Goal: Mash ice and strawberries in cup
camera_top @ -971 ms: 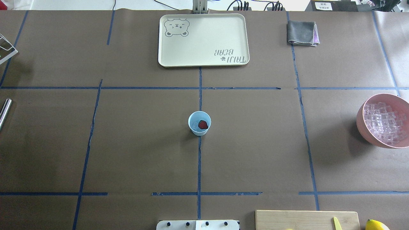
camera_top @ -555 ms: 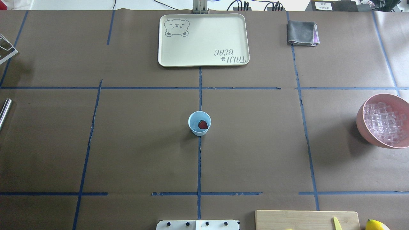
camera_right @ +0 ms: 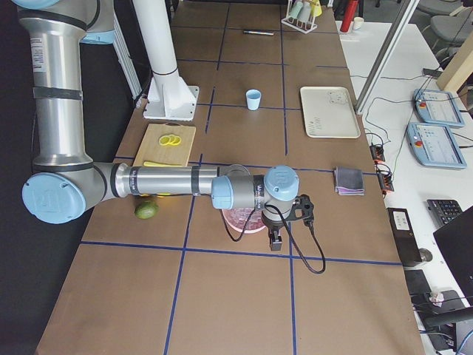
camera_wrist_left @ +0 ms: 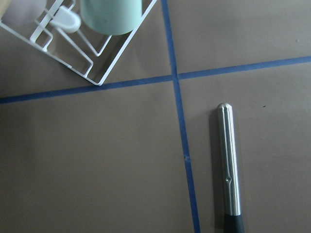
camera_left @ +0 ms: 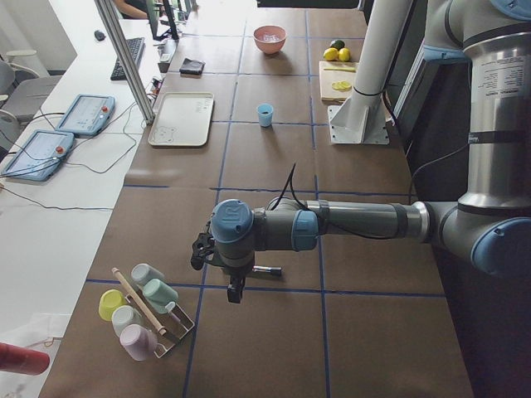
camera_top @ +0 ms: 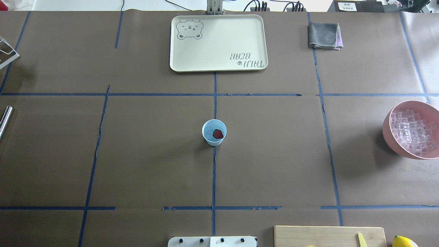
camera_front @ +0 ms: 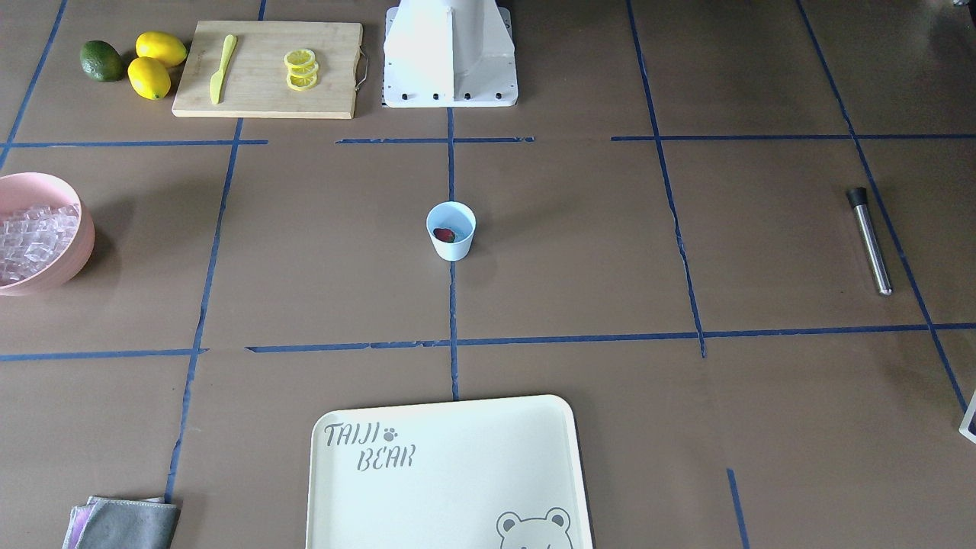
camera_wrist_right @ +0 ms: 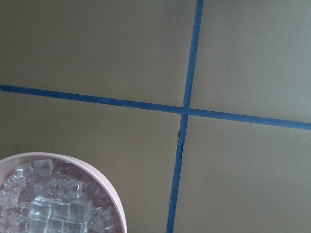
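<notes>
Cup: you find the light blue cup (camera_top: 214, 132) upright at the middle of the table, on the blue tape line, well apart from both arms.
Strawberry: one red strawberry (camera_top: 218, 133) lies inside the cup, at its bottom.
Ice: the ice (camera_top: 411, 132) sits piled in the pink bowl (camera_top: 388, 135) at the table's end on the robot's right.
Left gripper: the left gripper (camera_left: 236, 295) hangs over the table's left end, above the metal rod (camera_wrist_left: 228, 160) and near the wire rack (camera_wrist_left: 100, 83) of pastel cups; you cannot tell from the side view whether its fingers are apart or together.
Right gripper: the right gripper (camera_right: 276, 241) hangs over the near edge of the pink bowl; here too you cannot tell how its fingers stand.
Metal rod: it lies flat on the brown paper, just beside a tape line, its black end away from the rack.
Other things: the bear tray (camera_top: 219, 41) lies on the far side of the cup, the folded cloth (camera_top: 324, 35) to its right, and the cutting board (camera_front: 259, 91) with lemon slices (camera_front: 301, 69) beside the robot's base.
</notes>
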`<action>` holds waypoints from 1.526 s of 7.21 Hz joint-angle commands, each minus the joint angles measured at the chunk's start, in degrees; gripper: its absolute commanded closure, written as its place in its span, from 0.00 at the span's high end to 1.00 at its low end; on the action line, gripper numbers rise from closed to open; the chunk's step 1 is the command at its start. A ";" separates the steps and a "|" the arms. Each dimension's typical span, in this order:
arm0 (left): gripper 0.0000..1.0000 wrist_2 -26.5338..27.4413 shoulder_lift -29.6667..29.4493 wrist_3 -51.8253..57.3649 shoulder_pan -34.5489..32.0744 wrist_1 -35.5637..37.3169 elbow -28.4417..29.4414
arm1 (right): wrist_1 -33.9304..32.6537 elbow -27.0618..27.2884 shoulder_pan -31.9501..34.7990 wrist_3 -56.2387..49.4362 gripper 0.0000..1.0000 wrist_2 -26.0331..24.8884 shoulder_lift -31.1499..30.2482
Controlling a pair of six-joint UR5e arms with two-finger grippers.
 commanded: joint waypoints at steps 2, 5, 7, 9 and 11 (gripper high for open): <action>1.00 0.04 0.01 -0.45 -0.01 0.18 0.06 | -0.09 -0.01 0.00 -0.10 1.00 0.00 -0.07; 1.00 0.22 -0.07 -0.45 0.08 0.18 -0.03 | 0.00 -0.62 0.00 -0.36 1.00 0.00 0.02; 1.00 0.39 -0.08 -0.45 0.08 0.18 0.06 | 0.00 -1.41 0.00 -0.54 1.00 0.09 -0.07; 1.00 0.48 -0.07 -0.45 0.08 0.17 0.06 | 0.09 -1.59 0.00 -0.54 1.00 0.09 -0.07; 1.00 0.48 -0.07 -0.45 0.08 0.09 0.06 | 0.00 -1.68 0.18 -0.54 1.00 0.09 -0.15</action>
